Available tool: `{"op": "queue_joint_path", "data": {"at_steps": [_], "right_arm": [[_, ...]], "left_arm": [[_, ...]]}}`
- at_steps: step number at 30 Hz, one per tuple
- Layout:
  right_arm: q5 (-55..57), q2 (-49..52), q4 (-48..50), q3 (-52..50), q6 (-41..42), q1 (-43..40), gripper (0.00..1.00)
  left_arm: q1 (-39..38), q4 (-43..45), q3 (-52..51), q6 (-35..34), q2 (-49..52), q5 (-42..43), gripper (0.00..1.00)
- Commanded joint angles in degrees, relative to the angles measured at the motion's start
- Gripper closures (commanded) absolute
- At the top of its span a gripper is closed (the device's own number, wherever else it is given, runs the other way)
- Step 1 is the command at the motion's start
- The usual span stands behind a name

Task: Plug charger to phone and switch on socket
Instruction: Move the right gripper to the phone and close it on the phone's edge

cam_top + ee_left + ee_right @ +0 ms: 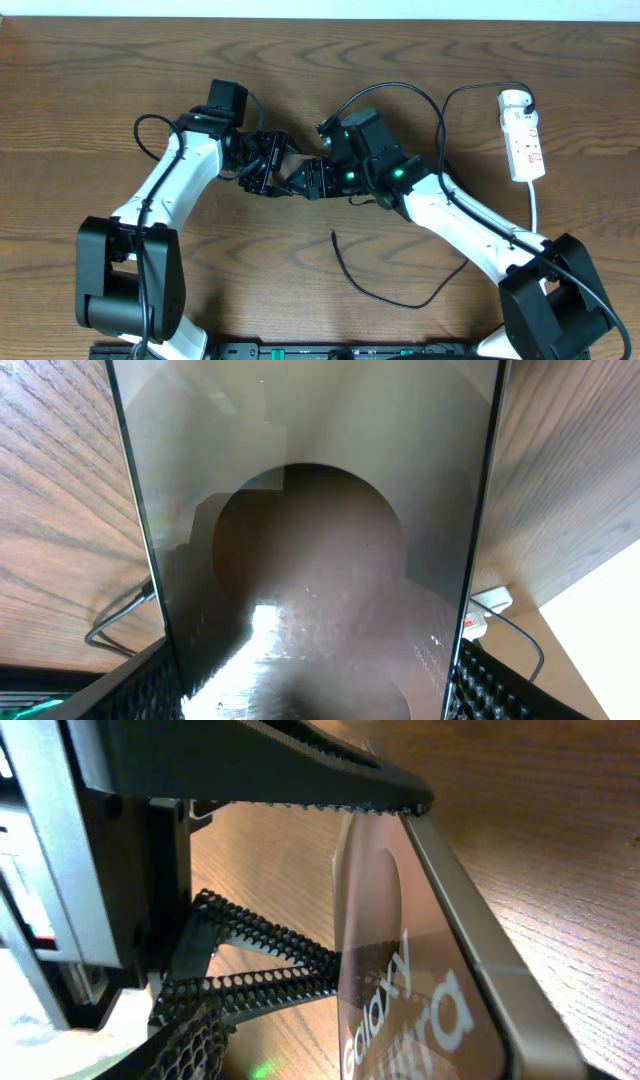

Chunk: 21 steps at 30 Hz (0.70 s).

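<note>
The phone [310, 560] fills my left wrist view, its glossy dark face toward the camera. The left gripper [315, 695] is gripping it, with its ridged fingers [495, 685] against the two side edges. Behind it I see the wooden bench [560, 460] and a bit of the white socket [485, 615].

From overhead, both arms meet at mid-bench and the right gripper [308, 180] faces the left one. The phone between them is mostly hidden. The charger [385, 298] snakes across the bench on the near side of them, its loose tip lying apart from the phone. Its cable loops past the right arm to a round white plug in the socket, which lies at the far right of the bench.

On the right wrist view the phone's brown face reads "Galaxy" and "Ultra". My right gripper's upper finger [300, 785] touches the phone's corner with its tip. The fingers stand apart, and I cannot tell whether they have a hold on it.
</note>
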Motion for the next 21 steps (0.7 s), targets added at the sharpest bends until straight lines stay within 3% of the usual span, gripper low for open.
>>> {"op": "queue_joint_path", "data": {"at_steps": [1,14,21], "right_arm": [[4.1,1.6,0.0,0.7,0.3,1.2,0.36],[3.7,5.6,3.0,0.7,1.0,1.4,0.42],[3.7,5.6,3.7,0.7,1.0,1.4,0.53]], "left_arm": [[-0.7,-0.1,2.1,0.1,-1.6,2.6,0.93],[-1.7,-0.1,2.1,-0.6,-1.6,2.6,0.93],[-1.7,-0.1,2.1,-0.6,-1.6,2.6,0.93]]}}
